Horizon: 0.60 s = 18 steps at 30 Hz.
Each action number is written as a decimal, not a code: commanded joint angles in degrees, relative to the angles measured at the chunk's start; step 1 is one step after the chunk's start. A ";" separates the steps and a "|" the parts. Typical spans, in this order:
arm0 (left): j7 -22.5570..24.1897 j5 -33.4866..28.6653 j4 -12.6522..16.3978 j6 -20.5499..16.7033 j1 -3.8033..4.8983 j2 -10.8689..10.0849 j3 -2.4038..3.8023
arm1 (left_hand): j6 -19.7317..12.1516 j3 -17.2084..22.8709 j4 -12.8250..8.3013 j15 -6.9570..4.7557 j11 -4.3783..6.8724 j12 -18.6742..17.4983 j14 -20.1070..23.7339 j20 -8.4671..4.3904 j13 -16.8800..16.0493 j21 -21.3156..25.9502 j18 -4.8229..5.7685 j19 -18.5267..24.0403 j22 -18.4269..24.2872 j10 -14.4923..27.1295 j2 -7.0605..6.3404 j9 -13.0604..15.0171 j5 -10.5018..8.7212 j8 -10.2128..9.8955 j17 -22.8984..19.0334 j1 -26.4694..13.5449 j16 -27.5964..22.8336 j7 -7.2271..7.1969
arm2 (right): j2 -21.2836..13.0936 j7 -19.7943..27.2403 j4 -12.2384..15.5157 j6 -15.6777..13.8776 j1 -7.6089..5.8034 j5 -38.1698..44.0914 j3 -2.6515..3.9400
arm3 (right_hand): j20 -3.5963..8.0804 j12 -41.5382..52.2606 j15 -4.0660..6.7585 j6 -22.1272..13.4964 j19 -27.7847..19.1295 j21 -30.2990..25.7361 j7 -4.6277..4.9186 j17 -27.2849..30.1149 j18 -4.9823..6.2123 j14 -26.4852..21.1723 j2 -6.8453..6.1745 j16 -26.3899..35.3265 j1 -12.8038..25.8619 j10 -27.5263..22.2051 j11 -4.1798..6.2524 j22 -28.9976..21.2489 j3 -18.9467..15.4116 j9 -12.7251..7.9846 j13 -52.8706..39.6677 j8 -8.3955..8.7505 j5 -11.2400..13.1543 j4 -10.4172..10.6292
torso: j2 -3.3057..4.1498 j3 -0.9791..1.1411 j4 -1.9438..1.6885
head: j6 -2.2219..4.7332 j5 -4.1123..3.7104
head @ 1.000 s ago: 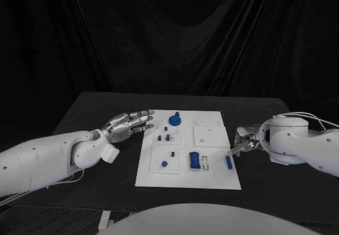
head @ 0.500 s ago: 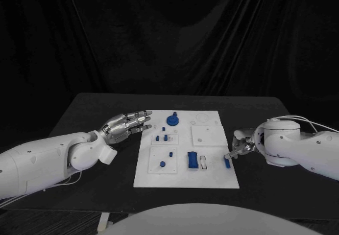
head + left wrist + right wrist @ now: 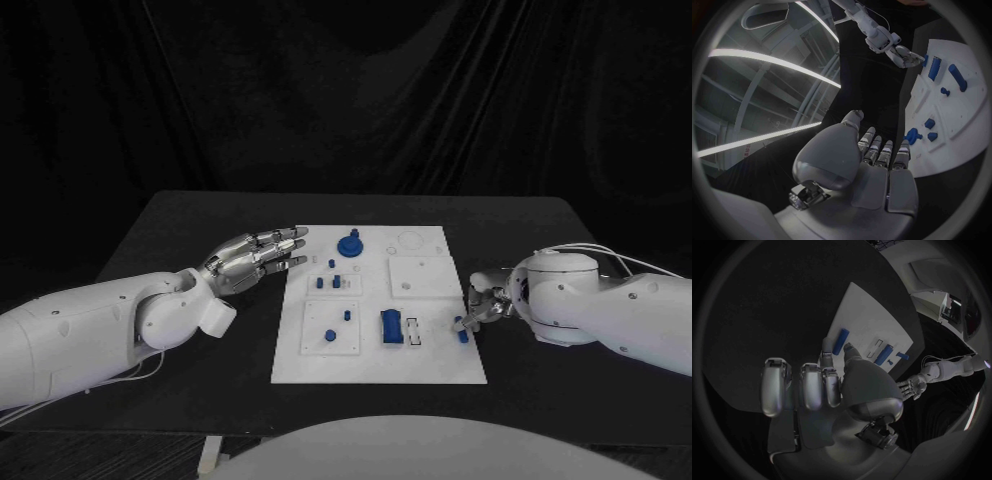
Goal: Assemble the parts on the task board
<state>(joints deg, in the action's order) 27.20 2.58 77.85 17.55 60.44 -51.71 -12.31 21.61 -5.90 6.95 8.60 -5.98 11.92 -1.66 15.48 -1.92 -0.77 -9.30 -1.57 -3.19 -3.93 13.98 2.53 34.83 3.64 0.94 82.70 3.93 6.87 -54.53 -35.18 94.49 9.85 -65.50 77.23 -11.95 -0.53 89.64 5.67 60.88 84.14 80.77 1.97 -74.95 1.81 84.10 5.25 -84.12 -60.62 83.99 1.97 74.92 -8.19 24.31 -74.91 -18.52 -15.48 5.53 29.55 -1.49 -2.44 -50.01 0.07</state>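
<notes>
The white task board is lying flat in the middle of the black table, its long side running away from the robot. Small blue parts are being carried on it: a round knobbed piece at the far end, small pegs beside it, an oval piece on a raised square plate nearer the robot, and an upright block at the middle. A slim blue bar at the board's right edge is being touched by the right hand.
</notes>
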 commanded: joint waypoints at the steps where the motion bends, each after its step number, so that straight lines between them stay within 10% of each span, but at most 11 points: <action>1: 0.43 -0.12 0.10 0.92 -0.09 0.08 0.06 | 0.03 0.33 -0.11 0.08 -0.20 0.25 -0.13 0.25 -0.06 -0.13 -1.07 0.18 0.05 -0.14 -0.13 0.04 0.36 0.25 0.07 -0.55 0.21 -0.04 | 0.32 -1.22 -0.21 -1.07 0.42 0.41 0.01 | -0.17 0.36 0.03 0.41 2.57 -0.19 -0.02 0.14 0.52 3.37 0.11 -0.25 -0.70 6.01 0.24 12.00 0.25 0.44 -15.09 -0.32 -0.09 -0.23 | -0.02 0.00 -0.04 | 0.01 -0.08; 9: 0.35 -0.12 0.10 1.02 -0.11 0.04 0.06 | -0.02 0.36 -0.10 0.11 -0.24 0.25 -0.13 0.25 -0.06 -0.12 -1.06 0.19 0.07 -0.14 -0.10 0.03 0.33 0.25 0.08 -0.57 0.22 -0.02 | 1.60 -1.31 -1.61 -1.18 1.36 0.62 0.01 | 0.22 0.36 0.39 -0.49 2.51 -0.52 -0.36 0.94 0.59 3.22 -0.26 0.09 -3.53 6.01 0.58 11.89 2.33 2.73 -15.09 -0.59 -2.53 -2.81 | 0.00 0.00 -0.04 | 0.01 -0.05; 15: 0.25 -0.12 0.03 1.03 -0.11 -0.03 0.06 | -0.02 0.36 -0.10 0.11 -0.24 0.25 -0.13 0.25 -0.06 -0.12 -1.06 0.19 0.07 -0.14 -0.10 0.03 0.33 0.25 0.08 -0.57 0.22 -0.02 | 2.26 -1.38 -2.31 -0.92 2.02 0.77 0.01 | 0.02 0.36 -0.15 -4.45 2.13 -2.00 0.69 3.02 0.91 2.87 -1.56 1.01 -6.24 6.01 -0.21 11.40 6.84 3.64 -15.09 1.45 -14.11 -6.35 | -0.01 -0.01 -0.03 | 0.01 0.08; 18: 0.21 -0.12 0.00 1.13 -0.12 0.00 0.06 | -0.01 0.39 0.04 0.20 -0.41 0.37 -0.15 0.25 -0.06 -0.10 -1.04 0.23 0.10 -0.21 -0.01 0.03 0.06 0.27 0.08 -0.81 0.27 0.14 | 2.56 -1.38 -2.37 -0.86 2.27 0.80 0.01 | -0.47 0.36 -0.75 -6.37 2.04 -2.43 1.65 3.69 0.98 2.77 -2.20 1.31 -6.88 6.01 -1.01 11.26 9.17 2.94 -15.09 3.02 -15.73 -7.86 | -0.04 -0.02 0.01 | 0.01 0.15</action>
<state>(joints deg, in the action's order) 26.95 2.58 77.79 17.79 60.41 -51.78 -12.31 21.61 -5.90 6.95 8.60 -6.16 12.01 -1.65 15.48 -1.91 -0.77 -9.30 -1.57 -3.14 -4.12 13.98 2.52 34.83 3.64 0.93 82.49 3.93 6.87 -52.02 -35.26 92.49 9.13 -63.91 77.31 -11.54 -0.70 89.64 5.22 55.77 83.97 78.53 4.16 -71.34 1.81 84.11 3.08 -83.01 -66.79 83.99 1.11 74.91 0.59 29.44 -74.90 -17.42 -30.85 -2.10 29.52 -1.49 -2.47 -50.01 0.16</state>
